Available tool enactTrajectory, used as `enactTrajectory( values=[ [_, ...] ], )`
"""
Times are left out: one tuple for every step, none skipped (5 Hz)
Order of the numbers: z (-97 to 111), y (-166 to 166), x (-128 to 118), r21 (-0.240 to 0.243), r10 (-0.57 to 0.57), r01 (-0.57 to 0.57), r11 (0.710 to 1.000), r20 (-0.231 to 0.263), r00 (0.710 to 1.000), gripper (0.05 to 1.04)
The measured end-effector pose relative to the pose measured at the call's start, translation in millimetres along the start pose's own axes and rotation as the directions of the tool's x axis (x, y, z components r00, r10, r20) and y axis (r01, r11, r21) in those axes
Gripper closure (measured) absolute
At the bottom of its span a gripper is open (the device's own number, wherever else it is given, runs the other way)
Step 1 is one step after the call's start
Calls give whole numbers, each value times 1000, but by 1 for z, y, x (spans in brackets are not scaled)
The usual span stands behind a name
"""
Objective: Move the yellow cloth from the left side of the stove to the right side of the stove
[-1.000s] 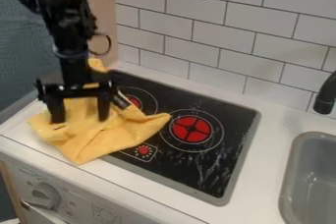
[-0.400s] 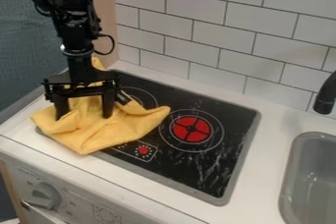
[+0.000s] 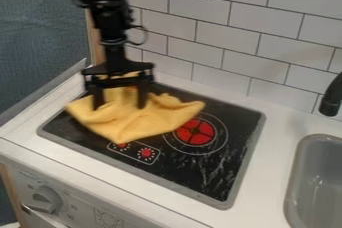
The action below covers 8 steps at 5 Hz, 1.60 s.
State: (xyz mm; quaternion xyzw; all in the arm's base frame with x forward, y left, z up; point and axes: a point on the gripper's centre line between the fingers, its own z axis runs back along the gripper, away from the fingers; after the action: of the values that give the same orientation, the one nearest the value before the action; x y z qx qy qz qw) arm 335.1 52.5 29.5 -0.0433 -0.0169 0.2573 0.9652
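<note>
The black gripper hangs over the left part of the stove, its two fingers wide apart and pointing down. Both fingertips touch a crumpled yellow cloth, which lies beneath and around them. The cloth covers the left side of the black cooktop, hiding the rear left burner, and its right corner reaches over the edge of the red burner.
Two red control marks are at the cooktop's front left. A grey sink is set into the counter at the right, with a black faucet above it. The tiled wall rises behind the cooktop.
The gripper has moved right and slightly back, and the cloth has shifted along with it. The counter's left edge and the left control mark are now uncovered.
</note>
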Motion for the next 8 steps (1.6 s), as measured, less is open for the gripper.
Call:
enactTrajectory(
  values=[
    [-1, -26, -3, 2, -70, 70, 998, -9, 997, 85],
    [-5, -45, -15, 21, -163, 163, 986, -4, 987, 85],
    [-8, -51, -32, 41, -241, 240, 970, 3, 971, 85],
    [-10, -59, -60, 66, -337, 336, 939, 7, 941, 85],
    [-4, -63, -80, 59, -374, 373, 926, 12, 927, 85],
    [5, -64, -84, 47, -367, 365, 930, 28, 930, 85],
    [7, -60, -82, 48, -355, 354, 934, 13, 935, 85],
    [17, -57, -75, 27, -327, 326, 945, 27, 945, 85]
  ],
)
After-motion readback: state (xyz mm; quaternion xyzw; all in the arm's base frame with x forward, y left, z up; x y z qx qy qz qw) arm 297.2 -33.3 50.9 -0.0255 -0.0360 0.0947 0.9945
